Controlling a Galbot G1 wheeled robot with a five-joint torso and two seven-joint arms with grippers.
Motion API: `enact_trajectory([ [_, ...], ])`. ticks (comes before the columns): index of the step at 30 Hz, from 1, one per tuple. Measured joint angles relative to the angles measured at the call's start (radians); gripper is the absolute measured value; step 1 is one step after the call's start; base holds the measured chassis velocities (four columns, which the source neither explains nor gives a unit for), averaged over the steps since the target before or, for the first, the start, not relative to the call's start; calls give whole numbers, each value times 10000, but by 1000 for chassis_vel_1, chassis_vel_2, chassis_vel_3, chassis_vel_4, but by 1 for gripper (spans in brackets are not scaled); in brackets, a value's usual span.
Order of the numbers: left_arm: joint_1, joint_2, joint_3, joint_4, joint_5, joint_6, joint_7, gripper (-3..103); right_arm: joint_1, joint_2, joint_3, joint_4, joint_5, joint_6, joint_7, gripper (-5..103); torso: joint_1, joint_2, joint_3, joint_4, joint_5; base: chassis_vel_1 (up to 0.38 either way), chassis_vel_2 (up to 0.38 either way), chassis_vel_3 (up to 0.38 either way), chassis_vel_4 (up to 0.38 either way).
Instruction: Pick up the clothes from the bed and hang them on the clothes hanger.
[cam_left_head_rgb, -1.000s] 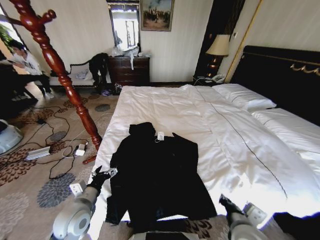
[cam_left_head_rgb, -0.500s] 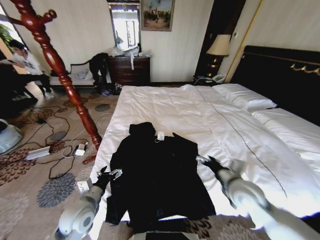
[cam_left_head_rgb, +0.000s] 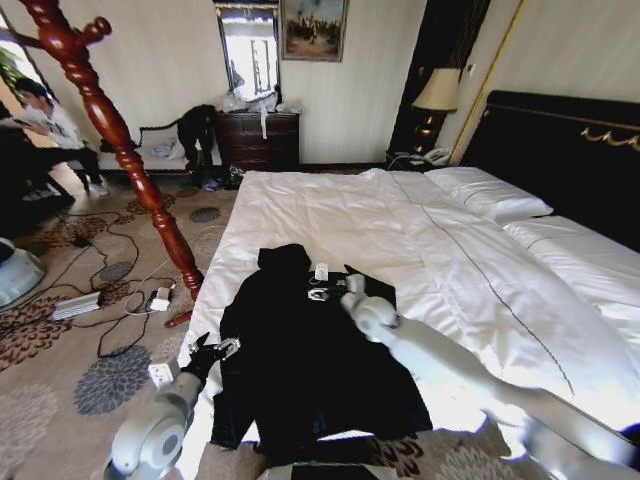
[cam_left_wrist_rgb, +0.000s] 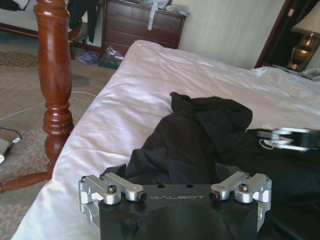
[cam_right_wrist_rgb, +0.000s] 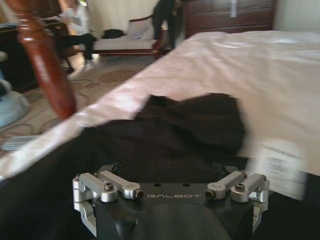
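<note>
Head view: the coat (cam_left_head_rgb: 305, 350) lies flat on the bed (cam_left_head_rgb: 470, 280), unlifted. The right gripper (cam_left_head_rgb: 322, 293) hovers wide-jawed beside its collar; the left gripper (cam_left_head_rgb: 212, 350), also spread, waits at its sleeve edge. Next: closing on fabric.

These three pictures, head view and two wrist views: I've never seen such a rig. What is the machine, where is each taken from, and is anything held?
It is a wheeled robot with two arms. The head view looks down from its head onto the bed, where the black clothes lie flat. The red-brown clothes hanger stands beside the bed. The other two pictures come from cameras on each wrist. The right end effector reaches over the garment's collar; the left end effector waits at its sleeve edge. Both are open, and nothing is held yet.
</note>
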Motion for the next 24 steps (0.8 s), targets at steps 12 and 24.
enact_trajectory([
  [12,-4,-108,-389,-193,-320,38,-87,100,478,1845,-914,-1508,-2181,-1450,67,100,-2,1,-2,-2,0,0,0,0,0],
  [24,128,-183,-555,-269,-349,49,-118,100,1069,2952,-148,-4488,-4417,-958,1699,100,-3,2,-2,3,1,0,0,0,0],
])
